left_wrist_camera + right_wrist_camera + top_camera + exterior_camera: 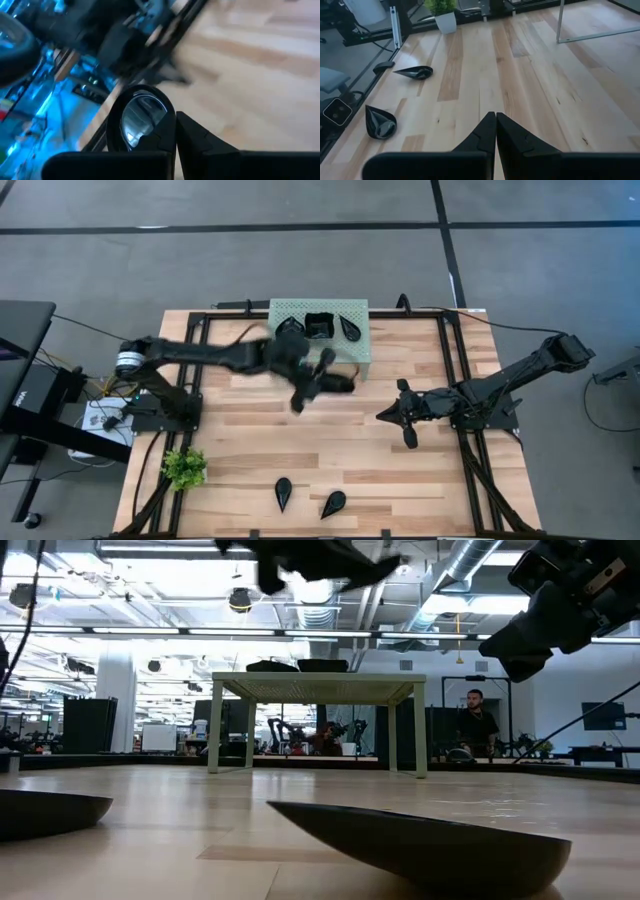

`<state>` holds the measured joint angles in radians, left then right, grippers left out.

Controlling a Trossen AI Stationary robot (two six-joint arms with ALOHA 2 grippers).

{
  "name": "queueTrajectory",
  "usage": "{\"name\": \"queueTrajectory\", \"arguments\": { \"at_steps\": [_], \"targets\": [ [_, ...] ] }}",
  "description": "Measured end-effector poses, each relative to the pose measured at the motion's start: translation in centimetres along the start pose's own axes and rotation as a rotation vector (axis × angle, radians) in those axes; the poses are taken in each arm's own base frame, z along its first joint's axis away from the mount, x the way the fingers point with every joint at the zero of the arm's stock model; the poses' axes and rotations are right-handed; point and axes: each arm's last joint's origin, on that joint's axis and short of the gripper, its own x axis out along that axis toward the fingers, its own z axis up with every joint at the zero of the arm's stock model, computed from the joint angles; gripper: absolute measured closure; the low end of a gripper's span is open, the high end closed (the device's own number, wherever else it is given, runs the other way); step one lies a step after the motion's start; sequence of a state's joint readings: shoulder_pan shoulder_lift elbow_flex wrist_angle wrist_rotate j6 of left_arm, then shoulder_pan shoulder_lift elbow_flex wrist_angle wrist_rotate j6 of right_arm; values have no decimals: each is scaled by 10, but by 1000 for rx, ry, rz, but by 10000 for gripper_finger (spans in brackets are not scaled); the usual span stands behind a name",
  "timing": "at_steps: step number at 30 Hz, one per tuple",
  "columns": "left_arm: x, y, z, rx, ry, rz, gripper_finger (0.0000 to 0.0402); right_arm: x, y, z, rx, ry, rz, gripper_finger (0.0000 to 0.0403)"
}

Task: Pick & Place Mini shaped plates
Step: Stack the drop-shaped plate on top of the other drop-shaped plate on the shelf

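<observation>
My left gripper (318,380) hangs above the table just in front of the mint-green rack (358,350), shut on a small teardrop-shaped glossy black plate (142,117). Three more black plates (318,323) lie on top of the rack. Two pointed teardrop plates (283,493) (333,503) rest on the wood near the table's front edge; they also show in the right wrist view (415,73) (380,123). My right gripper (400,415) is shut and empty over the right half of the table, fingertips together (495,120). My left gripper pinches the teardrop plate by its rim (167,135). One finger (200,142) shows beside the rim, and the other shows in front of the plate's hollow side. The plate stands on edge in the hold, its hollow side toward the wrist camera, lifted clear of the table.
A small green plant (185,468) stands at the front left corner. Black frame rails (455,380) run along the table's sides. Bare wood lies between the rack and the two teardrop plates. A person (473,725) sits in the room behind the table.
</observation>
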<state>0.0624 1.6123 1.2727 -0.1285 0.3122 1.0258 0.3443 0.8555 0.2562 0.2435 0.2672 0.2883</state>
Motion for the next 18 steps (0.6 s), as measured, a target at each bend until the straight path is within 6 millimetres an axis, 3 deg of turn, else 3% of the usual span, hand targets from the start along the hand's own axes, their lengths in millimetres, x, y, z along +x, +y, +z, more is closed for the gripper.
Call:
{"name": "queueTrajectory", "arguments": {
  "at_steps": [5,10,13,18],
  "targets": [
    [14,42,-46,-46,5,7,395,0,0,0,-1,2,0,395],
    [24,58,-73,-92,5,13,395,0,0,0,-1,-5,-19,395],
    [26,52,-73,-154,2,-35,395,0,-2,5,-37,-69,-96,395],
    [26,33,-47,-178,-15,-183,395,-3,-2,23,-155,-251,-218,395]
  ]
}}
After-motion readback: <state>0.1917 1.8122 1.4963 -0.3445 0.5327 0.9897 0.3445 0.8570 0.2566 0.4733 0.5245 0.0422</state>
